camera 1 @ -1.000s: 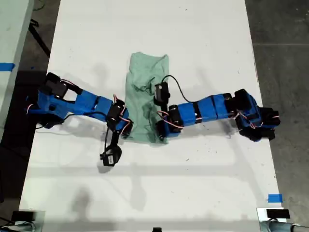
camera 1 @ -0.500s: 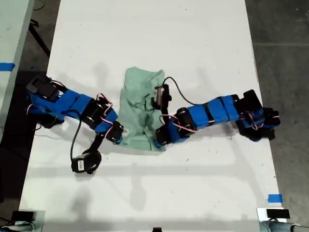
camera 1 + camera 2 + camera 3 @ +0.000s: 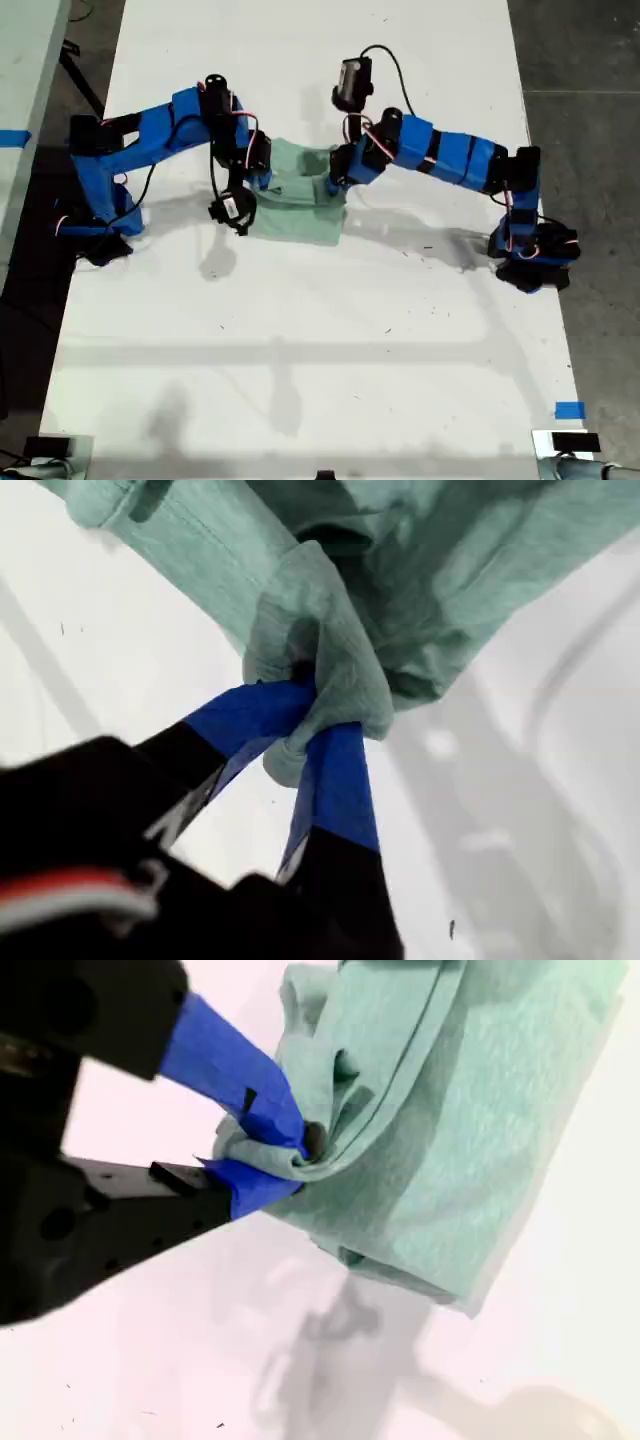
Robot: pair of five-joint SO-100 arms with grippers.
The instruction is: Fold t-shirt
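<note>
Both grippers (image 3: pixel 310 735) (image 3: pixel 265 1155) clamp bunched edges of the t-shirt (image 3: pixel 295 195), lifted mid-fold over the table (image 3: pixel 400 330), final fold apparently left.

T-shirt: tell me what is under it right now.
Under the t-shirt only the white table shows, with shadow beside the cloth. My first gripper and my second gripper pinch its edges. Whatever lies beneath the folded layers is covered.

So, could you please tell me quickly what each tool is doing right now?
My first gripper: shut on a bunched fold of the t-shirt.
My second gripper: shut on the t-shirt's edge.
</note>
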